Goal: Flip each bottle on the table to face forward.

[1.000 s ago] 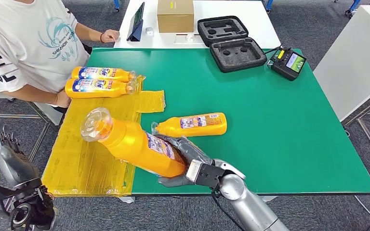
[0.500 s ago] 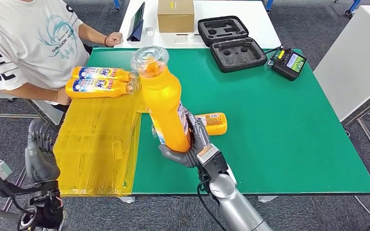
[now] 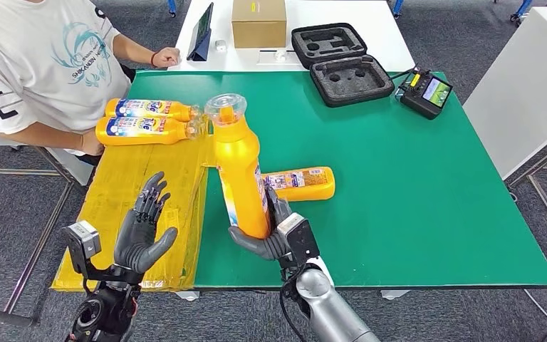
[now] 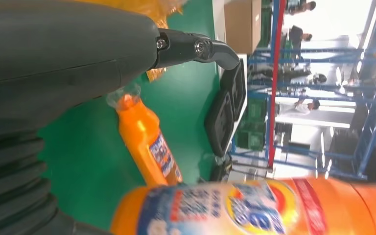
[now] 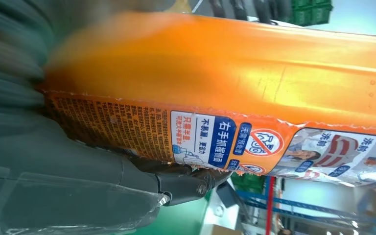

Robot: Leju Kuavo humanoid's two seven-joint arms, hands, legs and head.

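Right hand (image 3: 274, 235) fingers wrapped round base of upright bottle (image 3: 241, 167). Left hand (image 3: 142, 229) beside it, apart, fingers spread, empty.

One bottle (image 3: 241, 174) stands nearly upright in the right hand (image 3: 274, 235) above the desk (image 3: 413, 206); another (image 3: 299, 183) lies just behind it, two more (image 3: 146, 121) at the far left.

The right hand (image 3: 274, 231) is raised above the near edge, its silver forearm rising from below. Its dark fingers (image 3: 279, 206) wrap the lower body of an upright orange bottle (image 3: 241, 167), with the thick thumb (image 3: 246, 241) curled under the base. The left hand (image 3: 142, 231) is lifted at the left with palm turned inward, fingers spread apart and holding nothing.
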